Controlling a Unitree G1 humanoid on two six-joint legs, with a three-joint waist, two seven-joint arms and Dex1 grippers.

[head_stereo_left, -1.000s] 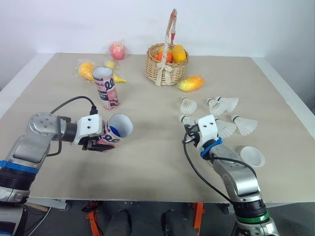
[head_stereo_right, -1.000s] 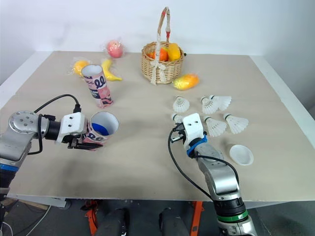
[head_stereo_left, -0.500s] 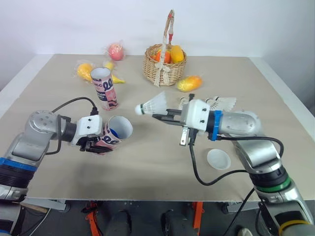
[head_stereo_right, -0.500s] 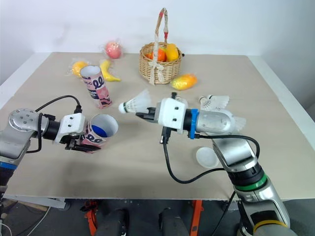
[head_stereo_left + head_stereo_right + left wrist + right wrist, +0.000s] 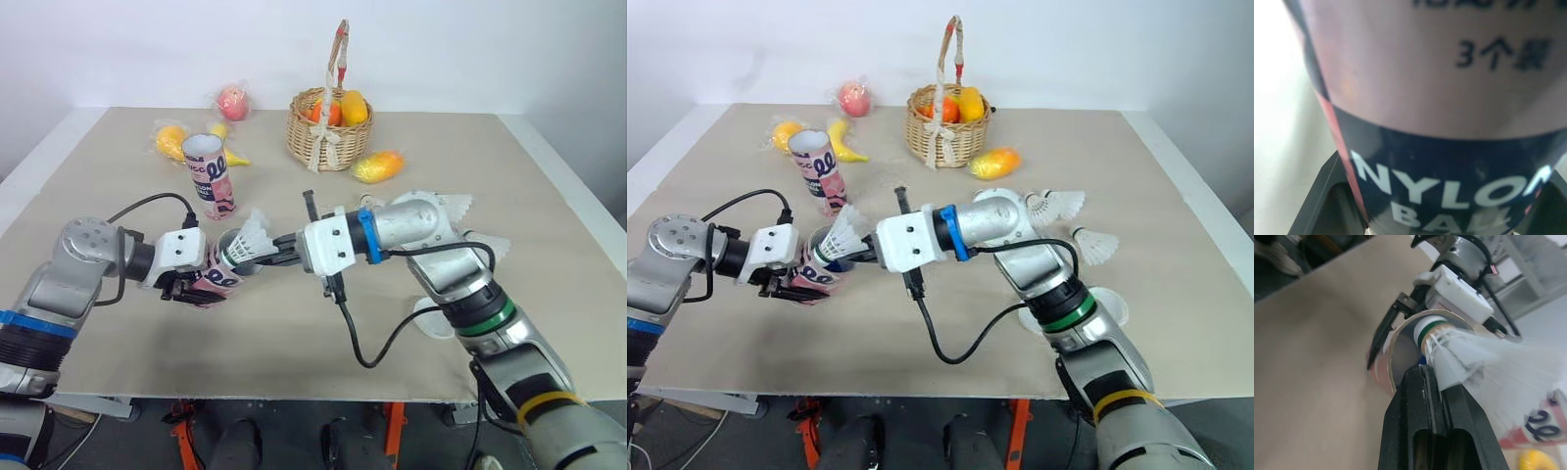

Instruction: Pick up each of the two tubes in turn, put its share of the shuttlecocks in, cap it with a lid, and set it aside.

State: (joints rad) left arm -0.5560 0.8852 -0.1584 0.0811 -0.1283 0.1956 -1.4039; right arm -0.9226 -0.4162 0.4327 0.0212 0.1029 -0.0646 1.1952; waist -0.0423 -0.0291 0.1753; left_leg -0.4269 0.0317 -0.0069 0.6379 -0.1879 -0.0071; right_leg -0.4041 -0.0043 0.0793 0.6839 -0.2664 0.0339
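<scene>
Well in front of the woven wicker fruit basket (image 5: 328, 127), the left gripper (image 5: 184, 285) holds a pink-and-navy cardboard tube (image 5: 217, 276) tilted above the beige desk (image 5: 294, 338), its fingers clamped on the tube's wall. The right gripper (image 5: 277, 252), fingers pinching a white feathered shuttlecock (image 5: 249, 240), sets the cork at the tube's mouth. Off-axis, the cork could catch the rim and the shuttlecock twist free.
</scene>
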